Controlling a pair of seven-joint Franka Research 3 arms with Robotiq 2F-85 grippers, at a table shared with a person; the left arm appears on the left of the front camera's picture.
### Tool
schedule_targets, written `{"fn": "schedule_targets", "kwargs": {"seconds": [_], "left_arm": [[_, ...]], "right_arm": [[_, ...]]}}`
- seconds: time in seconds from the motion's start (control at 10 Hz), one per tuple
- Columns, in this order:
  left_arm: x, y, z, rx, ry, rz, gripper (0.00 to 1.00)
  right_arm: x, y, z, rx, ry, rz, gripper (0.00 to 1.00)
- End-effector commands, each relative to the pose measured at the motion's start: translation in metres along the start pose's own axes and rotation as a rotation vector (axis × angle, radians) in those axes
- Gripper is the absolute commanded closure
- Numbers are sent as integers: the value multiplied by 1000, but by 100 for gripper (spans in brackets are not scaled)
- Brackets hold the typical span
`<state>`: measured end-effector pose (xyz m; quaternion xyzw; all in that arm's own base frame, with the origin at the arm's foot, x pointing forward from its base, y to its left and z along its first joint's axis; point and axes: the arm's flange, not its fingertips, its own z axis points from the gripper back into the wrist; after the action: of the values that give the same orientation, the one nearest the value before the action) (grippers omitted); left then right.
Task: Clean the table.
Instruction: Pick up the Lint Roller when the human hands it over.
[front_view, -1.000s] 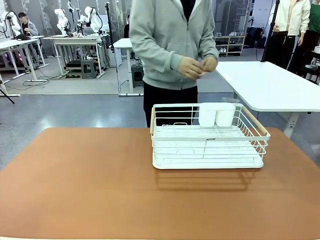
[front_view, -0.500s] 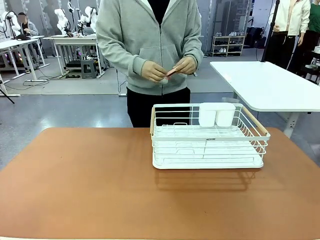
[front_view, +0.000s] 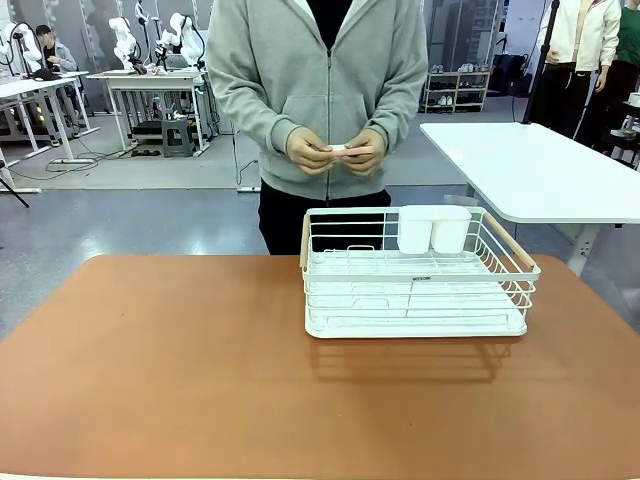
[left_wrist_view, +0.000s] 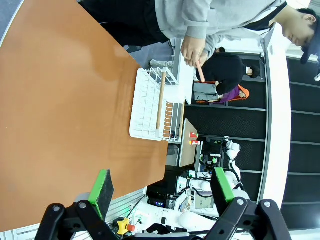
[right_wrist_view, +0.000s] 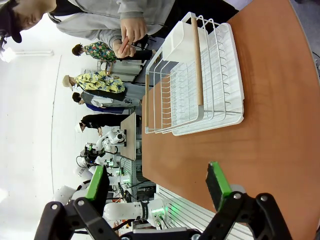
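Both jaws stand wide open with nothing between the pads: the left gripper (left_wrist_view: 162, 185) and the right gripper (right_wrist_view: 156, 181) hang at the robot's side, above the near edge of the table (front_view: 180, 360). Its terracotta top stretches ahead of them, bare in the near half. Farther on, right of the middle, the white wire rack (front_view: 415, 290) sits with its long axis across the table, so the right arm looks to be the nearer one. Beyond the far edge, the person's hands (front_view: 335, 152) hold a small pinkish thing (front_view: 341, 149) clear of the top.
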<state>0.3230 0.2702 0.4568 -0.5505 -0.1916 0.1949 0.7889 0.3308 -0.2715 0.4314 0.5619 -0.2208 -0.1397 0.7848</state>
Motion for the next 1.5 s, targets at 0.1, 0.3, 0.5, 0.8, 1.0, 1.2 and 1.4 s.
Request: {"fn": "schedule_targets", "kwargs": {"seconds": [0.1, 0.3, 0.5, 0.8, 1.0, 1.2, 1.4], "left_arm": [[-1, -1, 2, -11, 5, -5, 0], [-1, -1, 2, -11, 5, -5, 0], [-1, -1, 2, -11, 5, -5, 0], [-1, -1, 2, -11, 5, -5, 0], [-1, -1, 2, -11, 5, -5, 0], [-1, -1, 2, -11, 5, -5, 0], [-1, -1, 2, -11, 5, -5, 0]], "right_arm": [[0, 6, 0, 5, -4, -1, 0], [0, 6, 0, 5, -4, -1, 0], [0, 6, 0, 5, -4, -1, 0], [0, 6, 0, 5, -4, -1, 0], [0, 6, 0, 5, -4, -1, 0], [0, 6, 0, 5, -4, -1, 0], [0, 6, 0, 5, -4, -1, 0]]}}
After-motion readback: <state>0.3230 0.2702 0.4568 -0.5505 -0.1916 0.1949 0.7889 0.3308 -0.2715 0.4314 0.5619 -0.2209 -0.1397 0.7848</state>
